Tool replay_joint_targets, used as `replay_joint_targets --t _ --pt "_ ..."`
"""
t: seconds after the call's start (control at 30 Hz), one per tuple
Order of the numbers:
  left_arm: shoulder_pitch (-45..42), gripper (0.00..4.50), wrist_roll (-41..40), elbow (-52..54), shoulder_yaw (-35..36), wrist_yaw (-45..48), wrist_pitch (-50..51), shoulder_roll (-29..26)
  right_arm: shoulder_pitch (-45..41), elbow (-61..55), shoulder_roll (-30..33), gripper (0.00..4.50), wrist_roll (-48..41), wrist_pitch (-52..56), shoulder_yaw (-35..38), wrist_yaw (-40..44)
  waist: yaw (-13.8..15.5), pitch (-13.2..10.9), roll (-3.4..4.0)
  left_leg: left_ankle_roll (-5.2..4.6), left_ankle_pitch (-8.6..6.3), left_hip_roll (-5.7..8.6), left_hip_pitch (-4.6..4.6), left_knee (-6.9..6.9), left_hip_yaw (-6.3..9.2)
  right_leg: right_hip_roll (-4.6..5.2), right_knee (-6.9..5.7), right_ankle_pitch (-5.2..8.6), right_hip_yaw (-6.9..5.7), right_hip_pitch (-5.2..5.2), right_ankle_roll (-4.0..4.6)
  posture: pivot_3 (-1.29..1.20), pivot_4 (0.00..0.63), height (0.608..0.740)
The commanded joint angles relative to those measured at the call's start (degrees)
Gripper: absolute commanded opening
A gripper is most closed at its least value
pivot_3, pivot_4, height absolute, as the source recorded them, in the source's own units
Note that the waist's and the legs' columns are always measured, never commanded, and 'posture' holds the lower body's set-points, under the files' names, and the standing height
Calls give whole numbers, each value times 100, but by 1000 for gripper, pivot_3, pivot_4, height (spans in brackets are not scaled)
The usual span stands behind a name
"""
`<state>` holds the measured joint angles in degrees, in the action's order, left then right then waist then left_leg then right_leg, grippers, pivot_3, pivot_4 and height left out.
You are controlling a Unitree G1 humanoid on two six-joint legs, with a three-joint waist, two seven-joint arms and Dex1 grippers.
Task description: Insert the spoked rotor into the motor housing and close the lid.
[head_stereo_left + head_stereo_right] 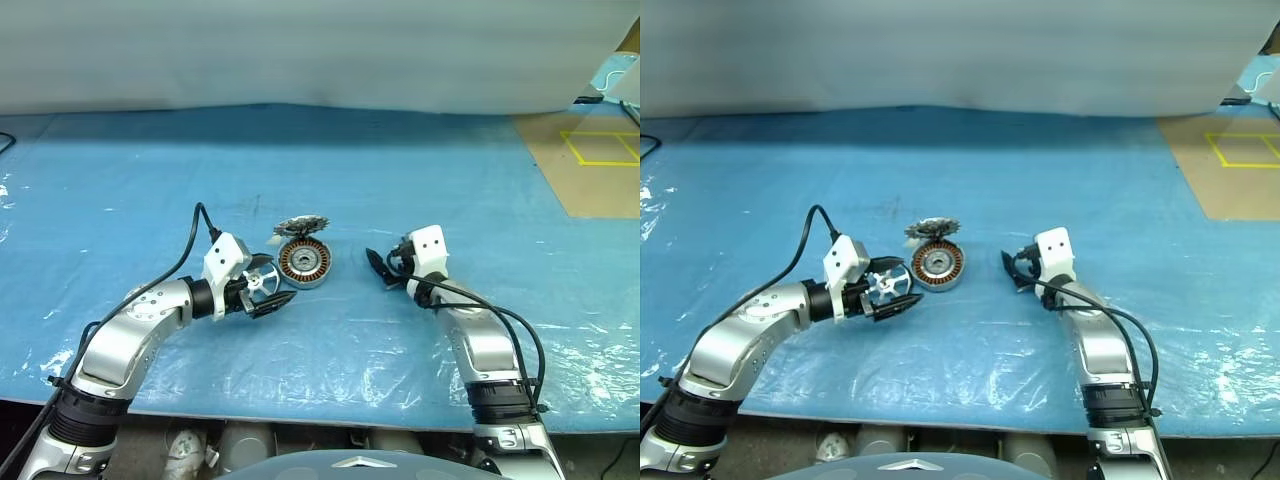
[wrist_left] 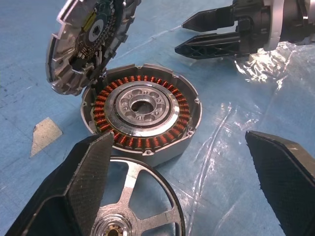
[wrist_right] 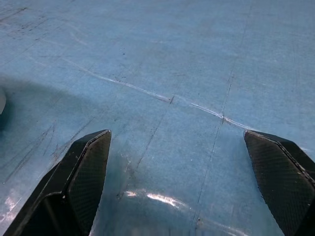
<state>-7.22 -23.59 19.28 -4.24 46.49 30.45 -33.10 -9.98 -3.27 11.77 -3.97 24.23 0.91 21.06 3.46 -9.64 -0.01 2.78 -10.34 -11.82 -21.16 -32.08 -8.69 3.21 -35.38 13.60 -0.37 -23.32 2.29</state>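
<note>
The spoked rotor (image 2: 133, 206) is seen lying flat between the spread, empty fingers of the left gripper (image 1: 268, 292), with the motor housing (image 1: 304, 262) just beyond its tips.

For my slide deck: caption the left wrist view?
Open left gripper over silver spoked rotor, beside copper-wound grey motor housing with ridged silver lid propped against it.

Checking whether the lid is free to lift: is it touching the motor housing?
Touching. The left wrist view shows the lid tilted, its lower edge resting on the motor housing rim.
</note>
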Motion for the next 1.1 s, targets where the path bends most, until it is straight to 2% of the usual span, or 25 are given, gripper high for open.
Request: replay_joint_targets --t 0.03,0.27,0.5,0.77,0.97,1.07,1.1 --pt "1 4500 87 130 -11 -22 -268 44 62 -213 0 4487 -31 -74 -82 -43 -2 0 0 0 0 0 1 0 0 0 0 0 0 0 0 0 150 740" --pt "208 4500 401 -91 43 -307 -1205 504 434 -357 208 4487 36 -372 -96 -17 12 0 -1 0 0 0 -2 1 0 0 11 0 0 4 -1 0 150 740" --pt "364 4500 255 -149 87 -492 -1288 908 496 -506 249 4487 -181 -628 288 -158 25 0 -1 -1 -1 0 -1 4 0 0 13 0 1 3 -3 0 150 740" --pt "594 4500 168 47 -13 -368 -1155 912 798 -454 327 4487 -289 -618 500 -137 26 0 -1 -1 0 0 -2 16 1 -2 25 0 -1 3 -4 0 150 740" --pt "594 4500 65 146 23 -380 -985 855 1214 -394 317 4487 -360 -588 357 -29 32 1 -2 -2 -1 0 4 18 0 -1 31 0 -2 11 -5 0 150 740" --pt "595 4500 65 146 48 -400 -944 811 1361 -332 329 3918 -312 -615 321 -45 34 3 -5 -2 -1 -1 8 18 1 -1 33 2 -2 15 -8 0 150 740" --pt "597 4500 54 137 59 -397 -941 796 1402 -293 330 3585 -313 -631 324 -46 34 4 -6 -3 -2 -1 10 18 1 -1 35 5 -2 18 -13 0 150 740"
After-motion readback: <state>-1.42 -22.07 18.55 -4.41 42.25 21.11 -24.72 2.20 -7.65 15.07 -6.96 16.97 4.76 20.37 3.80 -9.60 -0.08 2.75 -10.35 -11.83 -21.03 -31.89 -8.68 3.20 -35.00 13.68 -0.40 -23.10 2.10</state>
